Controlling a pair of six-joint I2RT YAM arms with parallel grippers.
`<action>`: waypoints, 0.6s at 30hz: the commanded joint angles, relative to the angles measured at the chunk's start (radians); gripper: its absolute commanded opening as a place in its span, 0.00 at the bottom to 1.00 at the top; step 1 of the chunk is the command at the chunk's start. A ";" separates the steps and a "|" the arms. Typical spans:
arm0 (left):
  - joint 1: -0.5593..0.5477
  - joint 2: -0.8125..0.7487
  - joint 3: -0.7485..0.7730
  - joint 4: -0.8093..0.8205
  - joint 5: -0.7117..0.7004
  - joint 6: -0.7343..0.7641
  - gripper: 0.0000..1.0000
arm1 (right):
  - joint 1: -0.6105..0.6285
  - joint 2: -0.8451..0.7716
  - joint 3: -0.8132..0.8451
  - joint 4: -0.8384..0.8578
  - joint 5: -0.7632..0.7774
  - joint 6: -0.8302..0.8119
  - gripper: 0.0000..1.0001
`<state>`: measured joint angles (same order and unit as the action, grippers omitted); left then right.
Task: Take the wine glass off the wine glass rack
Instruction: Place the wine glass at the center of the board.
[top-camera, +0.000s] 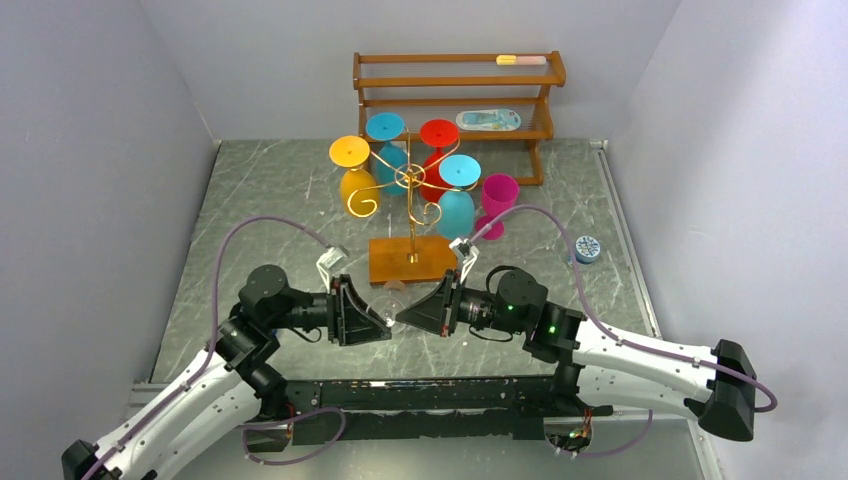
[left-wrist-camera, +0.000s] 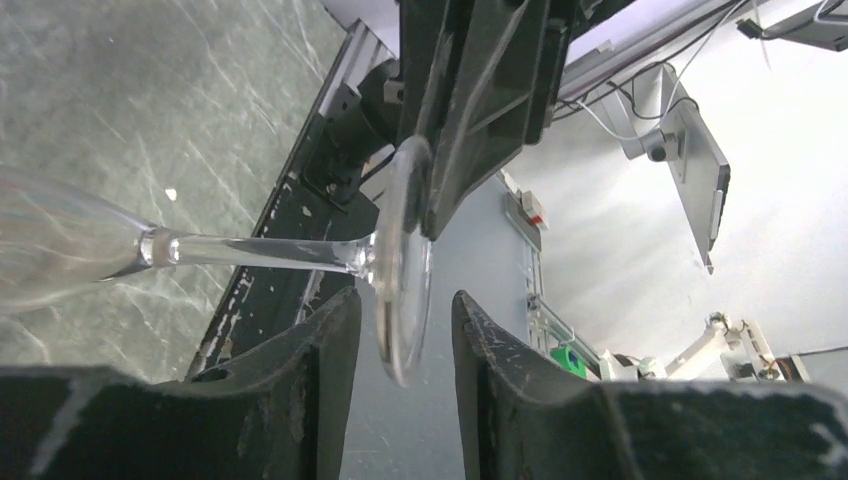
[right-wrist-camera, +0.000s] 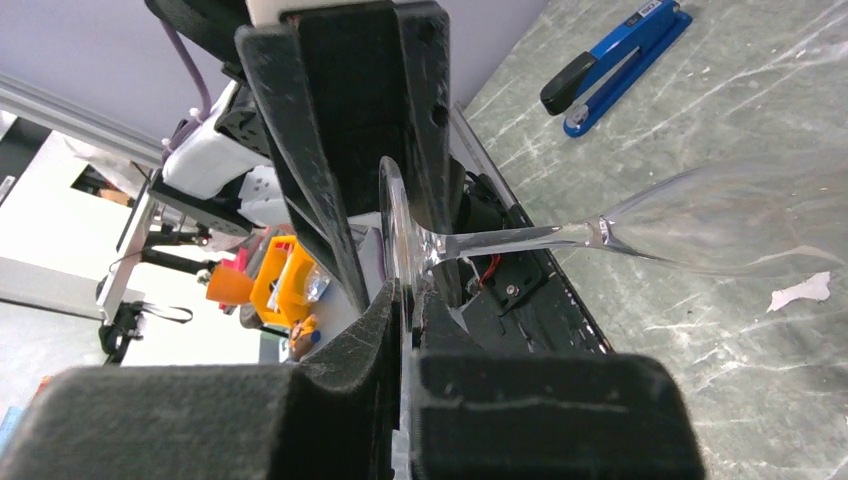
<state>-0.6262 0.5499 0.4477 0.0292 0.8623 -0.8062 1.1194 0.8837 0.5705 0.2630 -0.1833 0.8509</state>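
Observation:
A clear wine glass (top-camera: 392, 292) hangs upside down in the air between my two grippers, just in front of the wine glass rack (top-camera: 410, 180) with its gold pole and brown square base (top-camera: 412, 258). Its bowl (right-wrist-camera: 700, 225) points down toward the table. My right gripper (right-wrist-camera: 408, 295) is shut on the rim of the glass's round foot. My left gripper (left-wrist-camera: 405, 300) straddles the same foot (left-wrist-camera: 403, 260) from the opposite side, jaws apart with a gap on each side. Several coloured glasses (top-camera: 456, 195) hang upside down on the rack.
A three-tier wooden shelf (top-camera: 455, 95) stands at the back wall. A pink cup (top-camera: 497, 200) stands right of the rack, and a small round blue-white object (top-camera: 587, 248) lies further right. A blue stapler (right-wrist-camera: 615, 65) and a paper scrap (right-wrist-camera: 800, 290) lie on the table.

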 joint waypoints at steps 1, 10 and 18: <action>-0.096 0.047 0.027 -0.001 -0.078 0.025 0.38 | 0.001 -0.025 0.065 -0.012 0.007 -0.018 0.00; -0.193 0.052 0.023 0.106 -0.210 -0.015 0.37 | 0.001 -0.049 0.051 -0.048 0.012 -0.019 0.00; -0.194 -0.069 -0.069 0.220 -0.311 -0.123 0.40 | 0.001 -0.070 0.028 -0.059 0.027 -0.021 0.00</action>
<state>-0.8154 0.5308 0.4145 0.1673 0.6357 -0.8768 1.1187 0.8337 0.6060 0.1951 -0.1673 0.8341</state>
